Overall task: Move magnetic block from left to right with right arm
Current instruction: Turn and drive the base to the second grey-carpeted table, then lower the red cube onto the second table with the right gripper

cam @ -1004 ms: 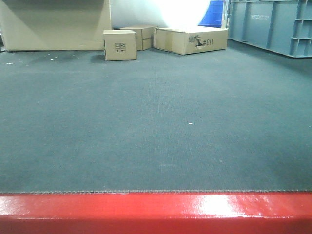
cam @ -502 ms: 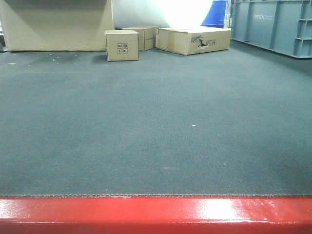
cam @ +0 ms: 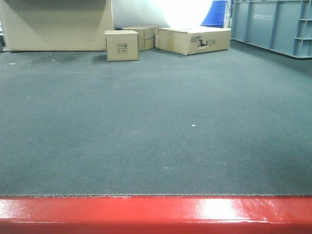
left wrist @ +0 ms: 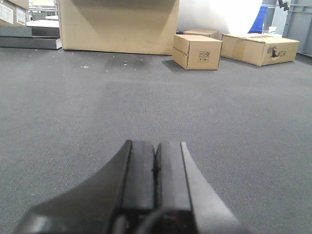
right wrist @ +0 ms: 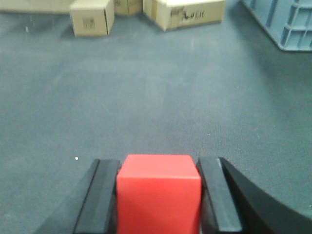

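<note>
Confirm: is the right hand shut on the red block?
Shut: the right hand has fingers pressed against both sides of the magnetic block.

Warehouse-type storage rm, cardboard boxes (cam: pixel 122 45) on grey carpet (cam: pixel 156 122), big blue plastic crate (cam: pixel 273 24)

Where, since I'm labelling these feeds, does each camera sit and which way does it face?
Front view: low behind a red ledge, facing forward across carpet; no arm shows.
Left wrist: behind the left gripper, shut and empty, looking forward low over carpet.
Right wrist: behind the right gripper, clamping the magnetic block, tilted downward.
All share the small printed box.
</note>
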Available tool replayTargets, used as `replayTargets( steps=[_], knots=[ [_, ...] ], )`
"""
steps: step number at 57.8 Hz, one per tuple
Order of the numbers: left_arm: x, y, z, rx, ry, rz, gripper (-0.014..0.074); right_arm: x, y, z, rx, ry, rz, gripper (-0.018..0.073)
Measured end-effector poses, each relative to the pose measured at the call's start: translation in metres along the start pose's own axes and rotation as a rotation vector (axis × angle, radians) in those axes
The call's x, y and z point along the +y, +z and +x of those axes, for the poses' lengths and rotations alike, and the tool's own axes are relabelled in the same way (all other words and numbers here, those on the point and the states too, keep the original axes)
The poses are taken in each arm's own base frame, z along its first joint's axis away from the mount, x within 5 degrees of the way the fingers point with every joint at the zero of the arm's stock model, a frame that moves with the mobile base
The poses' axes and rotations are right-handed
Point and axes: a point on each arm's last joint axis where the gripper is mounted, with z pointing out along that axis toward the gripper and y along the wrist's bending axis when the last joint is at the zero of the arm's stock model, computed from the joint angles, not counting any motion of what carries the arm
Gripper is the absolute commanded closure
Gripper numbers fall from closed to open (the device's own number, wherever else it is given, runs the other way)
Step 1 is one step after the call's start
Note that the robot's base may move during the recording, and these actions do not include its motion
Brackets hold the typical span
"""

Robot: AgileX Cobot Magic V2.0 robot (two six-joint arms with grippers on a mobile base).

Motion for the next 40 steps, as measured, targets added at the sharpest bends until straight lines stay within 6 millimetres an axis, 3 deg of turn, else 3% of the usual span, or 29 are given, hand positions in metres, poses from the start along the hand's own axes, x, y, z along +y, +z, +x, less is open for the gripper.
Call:
replayTargets(
  steps=[11,20,32,40],
  knots=[
    [0.0,0.0,0.0,0.0,0.0,0.0,0.0722,0.014,0.041,-0.034,0.115,-0.089,-0.044,0.0361],
    [0.0,0.0,0.0,0.0,0.0,0.0,0.0722,0.037,0.083,-0.049,0.236,-0.138,-0.108,0.0361],
    [0.0,0.0,0.0,0.0,0.0,0.0,0.0722,0.074,0.143,-0.053,0.376,-0.186,-0.176,0.0361],
    [0.0,0.0,0.0,0.0,0.0,0.0,0.0722,0.09,0.179,-0.045,0.466,-0.179,-0.19,0.0361]
  ],
)
